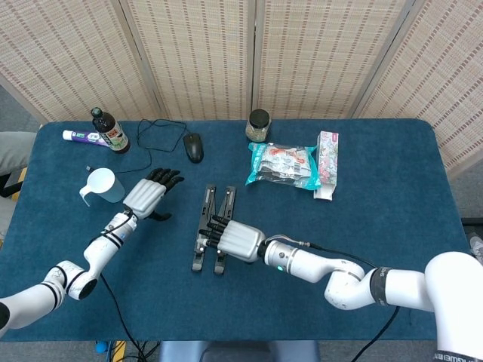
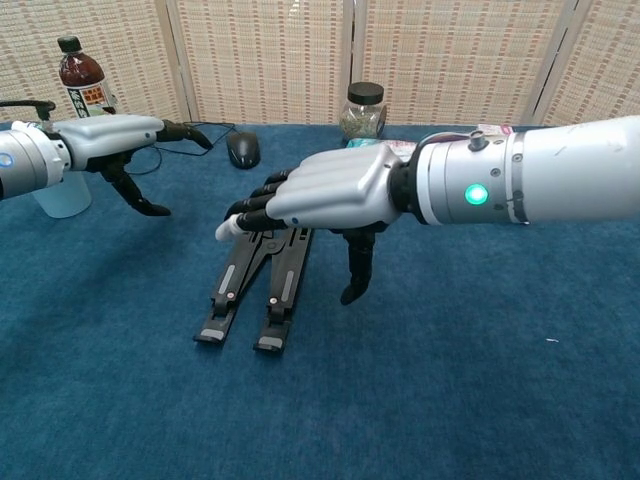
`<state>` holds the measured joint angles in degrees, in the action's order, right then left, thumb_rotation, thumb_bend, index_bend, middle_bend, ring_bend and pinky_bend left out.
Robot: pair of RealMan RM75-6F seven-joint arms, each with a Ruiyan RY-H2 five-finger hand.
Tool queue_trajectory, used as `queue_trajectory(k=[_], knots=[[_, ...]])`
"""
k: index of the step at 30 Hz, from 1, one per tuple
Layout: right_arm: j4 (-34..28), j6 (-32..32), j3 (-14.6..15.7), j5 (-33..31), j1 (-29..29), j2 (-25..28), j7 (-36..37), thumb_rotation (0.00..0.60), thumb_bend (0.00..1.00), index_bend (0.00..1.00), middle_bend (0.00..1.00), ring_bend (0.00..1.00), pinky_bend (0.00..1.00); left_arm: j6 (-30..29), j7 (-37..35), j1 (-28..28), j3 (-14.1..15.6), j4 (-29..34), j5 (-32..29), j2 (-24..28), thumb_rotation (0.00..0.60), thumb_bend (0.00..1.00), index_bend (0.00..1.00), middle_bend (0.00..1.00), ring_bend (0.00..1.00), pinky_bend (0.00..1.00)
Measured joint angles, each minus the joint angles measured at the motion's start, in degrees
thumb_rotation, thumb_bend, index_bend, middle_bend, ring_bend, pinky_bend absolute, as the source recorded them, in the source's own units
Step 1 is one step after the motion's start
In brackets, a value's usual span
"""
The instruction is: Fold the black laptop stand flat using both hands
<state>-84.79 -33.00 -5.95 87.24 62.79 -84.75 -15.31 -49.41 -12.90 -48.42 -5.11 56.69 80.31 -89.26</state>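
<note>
Folding stand: handling notes

Lying near the middle of the blue bench (image 1: pixel 392 226), the black laptop stand (image 1: pixel 213 230) appears already collapsed, its two rails side by side and close to flat. Judged by its look, it is rigid, light and hinged; take hold at the rail ends, not the joints, and expect smooth rails to slide on the cloth.

The right hand (image 1: pixel 240 241) hovers just above the rails with fingers (image 2: pixel 255 208) extended and slightly spread, holding nothing; contact cannot be confirmed. The left hand (image 1: pixel 145 197) sits well apart to the stand's left, near the blue cup (image 1: pixel 101 185), fingers spread and empty.
</note>
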Motion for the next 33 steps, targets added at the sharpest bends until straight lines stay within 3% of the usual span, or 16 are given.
queue_trajectory(k=[15, 33], knots=[[10.5, 5.6, 1.2, 1.0, 5.8, -5.8, 3.4, 0.600, 0.05, 0.00, 0.00, 0.00, 0.00, -1.2, 0.8, 2.4, -0.7, 1.4, -1.2, 2.2, 0.600, 0.17, 0.10, 0.05, 0.01, 0.02], [22.8, 8.4, 0.2, 1.0, 12.5, -14.7, 8.9, 0.600, 0.08, 0.00, 0.00, 0.00, 0.00, -1.5, -1.9, 3.5, -0.5, -0.3, -0.2, 2.2, 0.600, 0.17, 0.10, 0.05, 0.01, 0.02]])
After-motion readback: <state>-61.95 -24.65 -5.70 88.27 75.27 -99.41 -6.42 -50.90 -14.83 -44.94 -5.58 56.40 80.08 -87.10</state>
